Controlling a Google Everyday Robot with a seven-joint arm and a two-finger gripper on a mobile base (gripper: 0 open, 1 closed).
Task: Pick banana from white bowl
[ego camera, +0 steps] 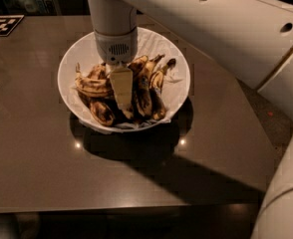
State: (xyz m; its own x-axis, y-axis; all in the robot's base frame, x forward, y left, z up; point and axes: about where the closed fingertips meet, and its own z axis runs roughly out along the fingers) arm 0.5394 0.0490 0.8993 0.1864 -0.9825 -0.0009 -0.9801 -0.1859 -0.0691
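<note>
The white bowl (179, 63) stands on the dark table, lined with crumpled white paper and holding several overripe bananas. The banana (92, 86), long, curved and dull yellow with brown streaks, lies on the left side of the bowl with its dark stem pointing up and left. Darker bananas (145, 86) lie to its right. My gripper (122, 99) reaches straight down from the wrist into the middle of the pile, just right of the long banana and touching the fruit.
The brown table (47, 158) ends in a front edge near the bottom and a right edge by the floor. A black-and-white marker tag (4, 25) lies at the far left corner. My white arm (226, 29) crosses the upper right.
</note>
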